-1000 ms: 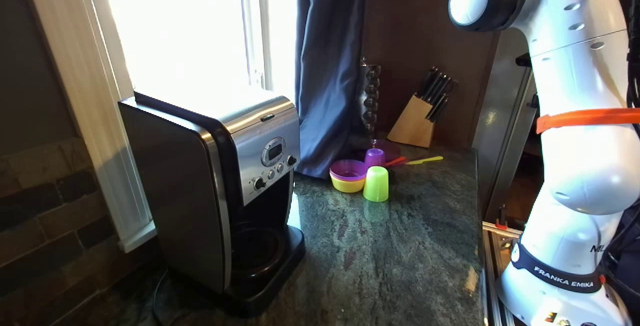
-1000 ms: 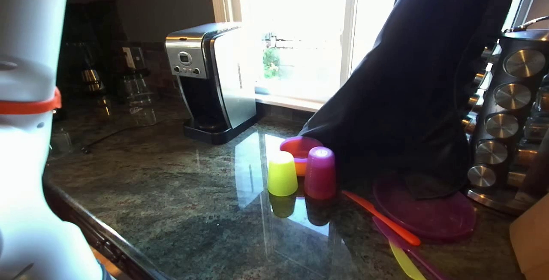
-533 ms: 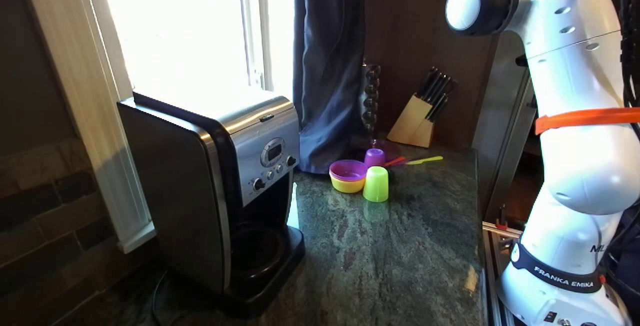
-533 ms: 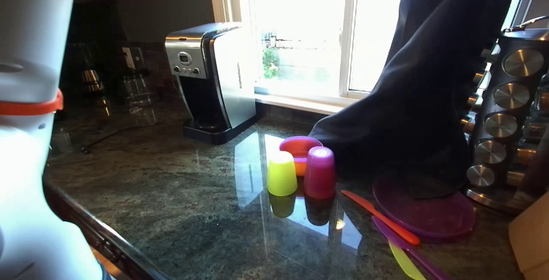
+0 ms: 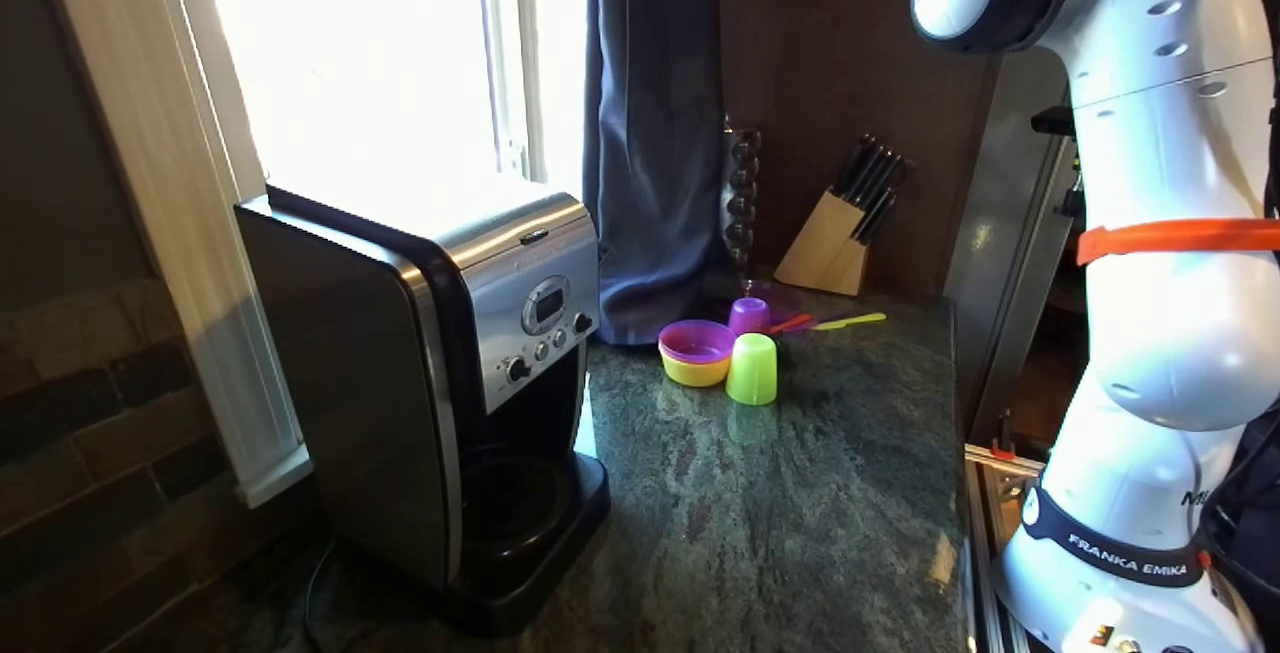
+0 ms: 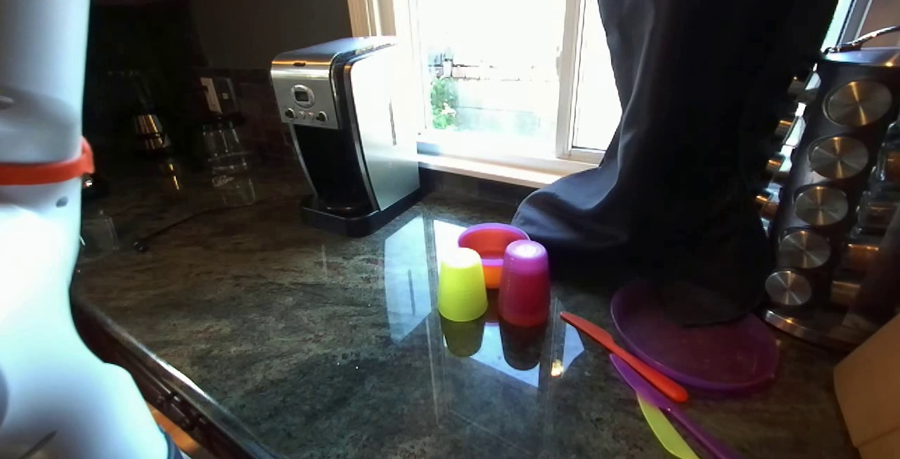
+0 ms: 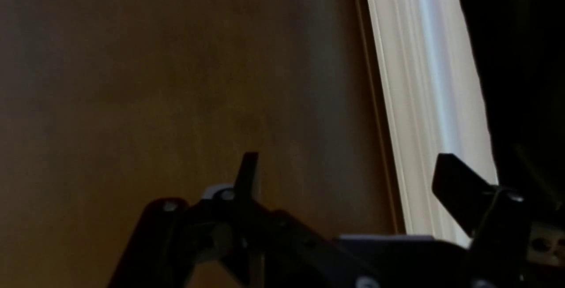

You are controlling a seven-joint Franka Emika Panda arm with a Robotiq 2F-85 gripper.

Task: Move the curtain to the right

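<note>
A dark curtain (image 5: 655, 133) hangs in long vertical folds at the right of a bright window (image 5: 350, 53) in both exterior views. In an exterior view its lower part spreads onto the counter (image 6: 316, 346), just behind the bowls (image 5: 690, 371) and an upturned purple cup (image 6: 524, 287), with one end lying on a purple plate (image 6: 731, 360). An upturned green cup (image 6: 462, 287) stands beside the purple cup, and a red knife (image 6: 622, 357) lies by the plate. To the curtain's right is a jar rack (image 6: 819, 206); to its left, a coffee maker (image 5: 340, 383). A tilted knife block (image 5: 825, 243) sits near the rack. The white arm (image 5: 1170, 313) rises at the side of both exterior views.

The wrist view shows the gripper (image 7: 348, 156) released, its jaws spread wide apart. Beyond them are a brown panel (image 7: 176, 80) and a strip of pale trim (image 7: 423, 102); a black area (image 7: 525, 58) at the right is too dark to identify
</note>
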